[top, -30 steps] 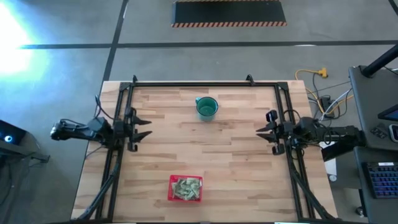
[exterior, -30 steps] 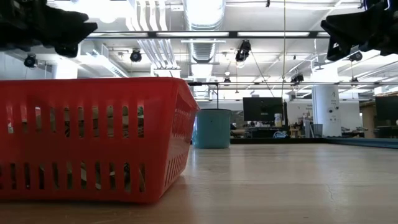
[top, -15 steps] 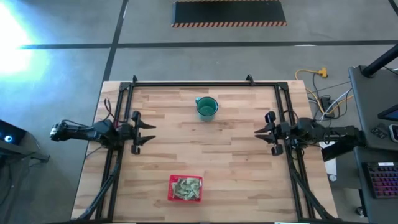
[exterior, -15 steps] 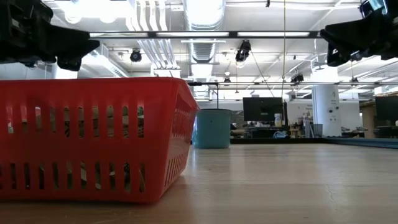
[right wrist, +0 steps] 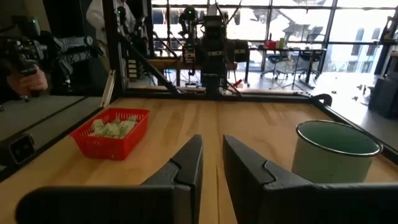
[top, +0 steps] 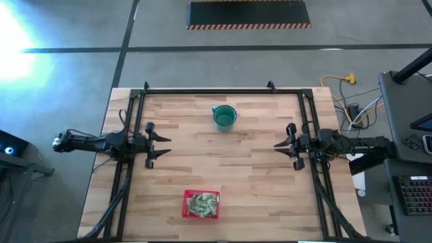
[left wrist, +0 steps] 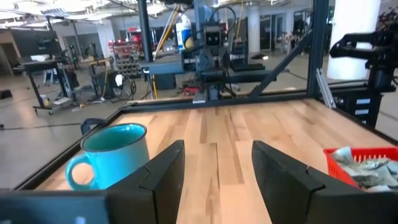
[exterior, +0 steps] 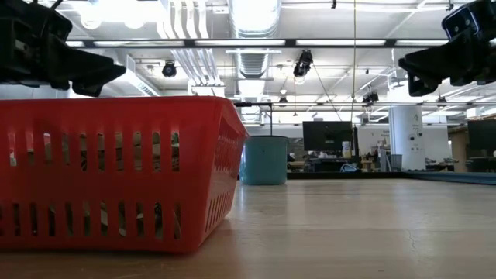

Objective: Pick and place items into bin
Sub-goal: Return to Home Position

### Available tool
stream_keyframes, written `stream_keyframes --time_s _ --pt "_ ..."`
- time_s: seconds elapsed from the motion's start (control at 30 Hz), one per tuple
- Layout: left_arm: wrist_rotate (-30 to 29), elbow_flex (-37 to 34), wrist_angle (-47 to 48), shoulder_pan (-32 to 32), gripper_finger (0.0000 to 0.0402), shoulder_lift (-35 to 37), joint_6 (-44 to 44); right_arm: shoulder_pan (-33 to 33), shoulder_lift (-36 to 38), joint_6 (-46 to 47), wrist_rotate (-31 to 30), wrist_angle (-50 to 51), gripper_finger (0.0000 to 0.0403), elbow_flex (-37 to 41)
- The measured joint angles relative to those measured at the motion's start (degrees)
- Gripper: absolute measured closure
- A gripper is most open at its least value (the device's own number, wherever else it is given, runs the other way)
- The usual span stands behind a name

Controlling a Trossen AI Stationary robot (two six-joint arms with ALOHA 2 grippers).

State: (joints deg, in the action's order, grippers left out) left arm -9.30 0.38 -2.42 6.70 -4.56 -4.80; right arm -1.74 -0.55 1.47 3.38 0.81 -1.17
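The red bin [top: 202, 204] stands near the table's front edge, a little left of centre, with several pale green and whitish items [top: 203, 202] lying inside it; it also fills the left of the low view [exterior: 116, 170]. My left gripper [top: 166, 146] hovers level over the table's left side, open, with nothing between its fingers [left wrist: 217, 146]. My right gripper [top: 277, 146] hovers level over the right side, its fingers a narrow gap apart [right wrist: 212, 140] and holding nothing. Both point toward the table's middle, well clear of the bin.
A teal cup [top: 225, 117] stands at the far middle of the table. Black frame rails [top: 209, 90] run along the far, left and right edges. Bare wood lies between the two grippers. Beyond the table, a person's hand [right wrist: 25, 74] shows in the right wrist view.
My left gripper has sunk a little, edged toward the table's middle and tipped to level. My right gripper has tipped to level and hardly shifted. The bin and the cup have kept still.
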Motion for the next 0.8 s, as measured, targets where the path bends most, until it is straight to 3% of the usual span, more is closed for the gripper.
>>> stream_keyframes --time_s 0.8 --pt "-0.16 -0.09 -0.11 0.00 0.0230 -8.28 -0.04 0.00 -0.03 -0.06 -0.35 0.01 0.0351 0.00"
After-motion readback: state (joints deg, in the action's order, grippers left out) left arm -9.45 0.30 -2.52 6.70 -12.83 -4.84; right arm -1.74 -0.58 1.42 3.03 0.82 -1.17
